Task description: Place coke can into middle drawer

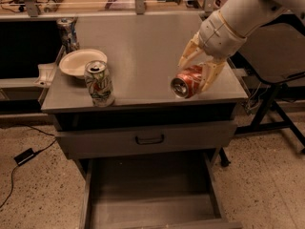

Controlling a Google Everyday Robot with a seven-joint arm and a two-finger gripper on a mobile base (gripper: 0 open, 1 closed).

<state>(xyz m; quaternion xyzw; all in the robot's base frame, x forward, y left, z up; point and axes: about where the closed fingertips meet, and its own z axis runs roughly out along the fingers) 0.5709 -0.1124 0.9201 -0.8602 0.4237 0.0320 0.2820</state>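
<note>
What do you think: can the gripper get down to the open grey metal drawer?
Probably yes. The gripper, gripping the red soda can at the front edge of the cabinet top, has the grey metal drawer below and forward, nothing visibly between.

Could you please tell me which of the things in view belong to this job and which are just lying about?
For the job: coke can, held on its side by the gripper above the cabinet top; middle drawer, open below.
Just lying about: white-green can, dark silvery can, white bowl, closed upper drawer.
</note>
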